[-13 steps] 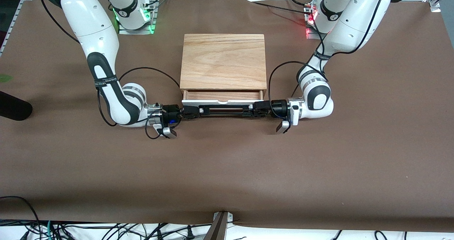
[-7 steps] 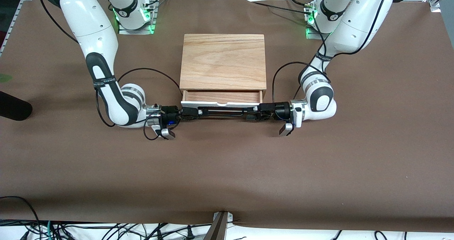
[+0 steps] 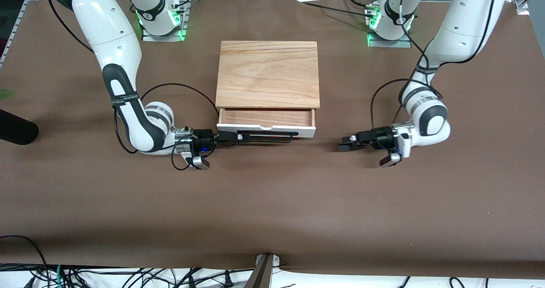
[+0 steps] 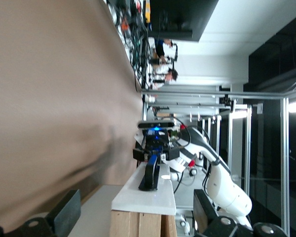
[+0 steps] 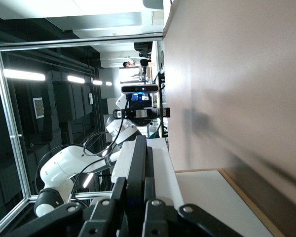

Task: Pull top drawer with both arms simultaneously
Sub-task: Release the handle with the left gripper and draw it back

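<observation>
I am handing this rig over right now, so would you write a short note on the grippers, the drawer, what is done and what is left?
Right gripper: shut on the handle at the right arm's end of the bar.
Left gripper: open, holding nothing, well above the bare table, apart from the drawer toward the left arm's end.
Top drawer: partly pulled out of the cabinet, wood floor showing, nothing visible inside.
Done: drawer opened part way.
Left: if more travel is wanted, the left gripper probably needs to regrip the handle; otherwise release the right gripper and retract.
</observation>
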You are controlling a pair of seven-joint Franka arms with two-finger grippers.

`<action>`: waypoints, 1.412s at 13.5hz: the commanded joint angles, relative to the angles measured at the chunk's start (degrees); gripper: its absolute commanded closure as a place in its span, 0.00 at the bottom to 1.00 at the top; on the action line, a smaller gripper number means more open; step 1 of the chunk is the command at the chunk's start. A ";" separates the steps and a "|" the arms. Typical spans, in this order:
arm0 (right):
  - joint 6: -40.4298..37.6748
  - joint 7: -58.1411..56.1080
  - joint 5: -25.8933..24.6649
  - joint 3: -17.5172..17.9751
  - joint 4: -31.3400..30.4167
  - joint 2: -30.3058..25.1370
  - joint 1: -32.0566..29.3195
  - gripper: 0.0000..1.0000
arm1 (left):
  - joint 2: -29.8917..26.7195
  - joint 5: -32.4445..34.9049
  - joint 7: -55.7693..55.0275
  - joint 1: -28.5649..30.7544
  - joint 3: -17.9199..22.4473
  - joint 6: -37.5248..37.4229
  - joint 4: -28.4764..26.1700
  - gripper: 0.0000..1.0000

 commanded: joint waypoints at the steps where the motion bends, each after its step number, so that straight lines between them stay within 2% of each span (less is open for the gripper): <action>1: -0.92 4.58 2.78 -0.55 3.93 -0.59 -2.54 1.00 | -3.49 3.11 -3.78 -1.22 2.32 0.59 -1.65 0.00; 6: -0.05 5.81 2.69 -0.46 4.80 -0.59 -2.54 1.00 | -9.64 14.43 -12.83 0.44 6.19 0.76 -1.47 0.00; 9: 0.93 5.81 2.78 -0.37 5.69 0.11 -2.45 1.00 | -12.90 20.42 -17.14 2.03 6.20 1.03 -1.56 0.00; 12: 1.02 7.21 2.52 -0.37 7.35 0.64 -2.45 1.00 | -13.87 21.31 -18.47 2.03 6.20 1.12 -1.82 0.00; 16: 1.37 7.57 2.52 -0.37 9.81 2.21 -2.45 1.00 | -15.10 29.82 -18.65 4.31 6.28 1.20 -1.82 0.00; 19: 1.45 7.75 2.52 -0.37 10.96 2.92 -2.45 1.00 | -17.55 35.27 -24.42 4.40 6.28 1.56 -1.47 0.00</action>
